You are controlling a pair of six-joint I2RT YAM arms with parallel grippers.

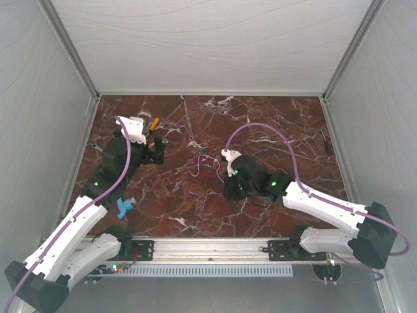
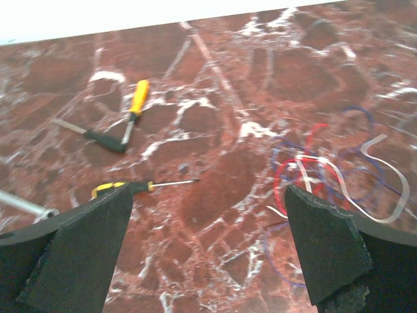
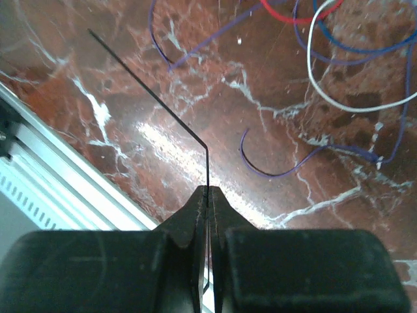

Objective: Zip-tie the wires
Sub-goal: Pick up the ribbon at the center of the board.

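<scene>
The wires lie as a loose tangle of thin red, blue-purple and whitish loops on the marble table, between the two arms. In the left wrist view the wires sit ahead and to the right, just beyond the right finger. My left gripper is open and empty, in the top view left of the tangle. My right gripper is shut on a thin black zip tie that sticks out forward and bends left. The wires lie ahead of it to the right. In the top view the right gripper is just right of the tangle.
A yellow-handled screwdriver, a dark-green-handled one and a yellow-and-black screwdriver lie left of the wires. A small blue piece lies near the left arm. A dark tool lies at the table's right edge. The aluminium rail runs close to the right gripper.
</scene>
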